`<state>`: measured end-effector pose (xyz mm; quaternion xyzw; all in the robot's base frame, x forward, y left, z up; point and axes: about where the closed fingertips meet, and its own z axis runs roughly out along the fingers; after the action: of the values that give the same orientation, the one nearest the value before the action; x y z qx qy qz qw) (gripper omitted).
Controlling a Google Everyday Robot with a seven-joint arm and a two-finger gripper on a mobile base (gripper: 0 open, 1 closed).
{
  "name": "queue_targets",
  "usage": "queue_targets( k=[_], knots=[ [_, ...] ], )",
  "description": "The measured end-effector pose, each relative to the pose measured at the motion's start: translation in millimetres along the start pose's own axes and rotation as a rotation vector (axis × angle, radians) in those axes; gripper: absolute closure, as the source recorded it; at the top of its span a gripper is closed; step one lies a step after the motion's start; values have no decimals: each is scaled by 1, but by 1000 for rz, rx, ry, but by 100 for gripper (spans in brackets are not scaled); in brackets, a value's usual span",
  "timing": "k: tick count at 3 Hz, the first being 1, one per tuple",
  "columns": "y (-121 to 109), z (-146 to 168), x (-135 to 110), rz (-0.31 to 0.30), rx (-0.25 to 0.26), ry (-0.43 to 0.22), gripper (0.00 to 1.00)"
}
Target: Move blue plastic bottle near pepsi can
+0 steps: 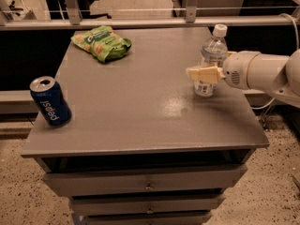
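Note:
The blue plastic bottle stands upright near the right edge of the grey table; it has a white cap and a pale label. My gripper reaches in from the right on a white arm and lies across the bottle's lower half at label height. The pepsi can stands at the table's front left corner, far from the bottle and the gripper.
A green snack bag lies at the back left of the table. A metal rail runs behind the table. Drawers sit under the tabletop. A speckled floor surrounds the cabinet.

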<state>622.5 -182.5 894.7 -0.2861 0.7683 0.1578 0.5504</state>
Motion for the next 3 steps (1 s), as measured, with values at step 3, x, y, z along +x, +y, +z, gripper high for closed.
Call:
queue_targets(
  k=[3],
  knots=[
    [-12, -6, -8, 11, 32, -17, 100]
  ],
)
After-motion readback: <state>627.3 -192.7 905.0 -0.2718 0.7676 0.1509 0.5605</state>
